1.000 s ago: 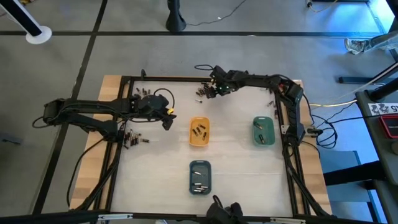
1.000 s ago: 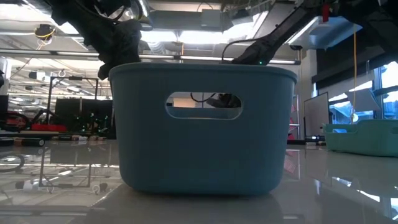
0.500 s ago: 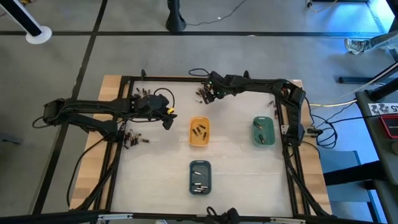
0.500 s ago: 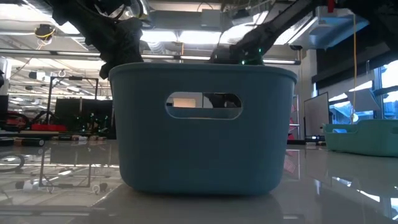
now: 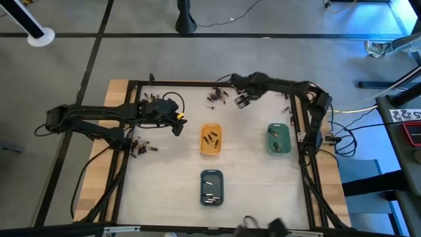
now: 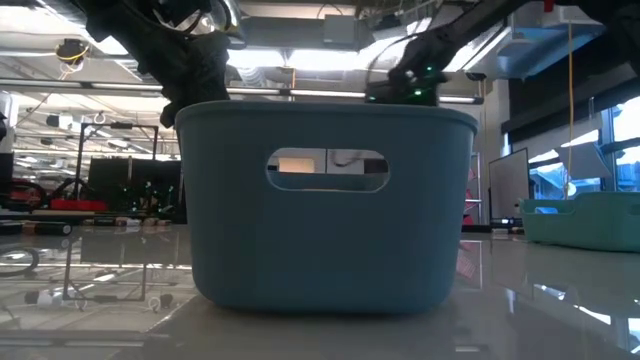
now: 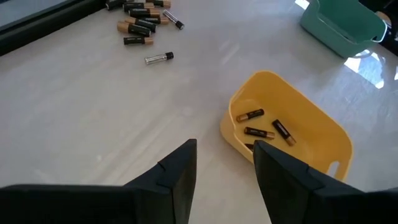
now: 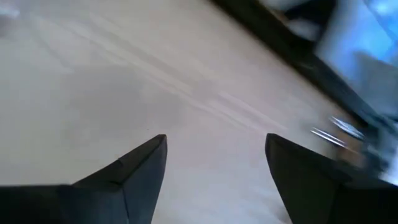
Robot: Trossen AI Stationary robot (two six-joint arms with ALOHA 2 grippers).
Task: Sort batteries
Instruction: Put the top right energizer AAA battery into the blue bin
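Note:
Batteries lie in loose heaps on the white table: one at the far middle [image 5: 214, 97], one at the far left [image 5: 148, 99], one at the left [image 5: 141, 146], and a few at the far right [image 5: 287, 108]. More lie in the orange tray [image 5: 210, 150], the green tray [image 5: 278, 128] and the blue tray [image 5: 211, 176]. My left gripper [image 5: 176, 125] hovers open just left of the orange tray [image 7: 323, 134], with nothing between its fingers [image 7: 183, 168]. My right gripper [image 5: 242, 100] hangs open, right of the far-middle heap, over bare table [image 8: 214, 149].
A black frame [image 5: 131, 118] runs around the table's edges. In the low view the blue tray [image 6: 325, 200] fills the middle, with the green tray [image 6: 590, 215] at its right. Bare table lies between the three trays and toward the near edge.
My right gripper has drawn away from the far-middle heap toward the table's right edge, rising and tipping further downward, with its fingers still open. The left arm has kept still.

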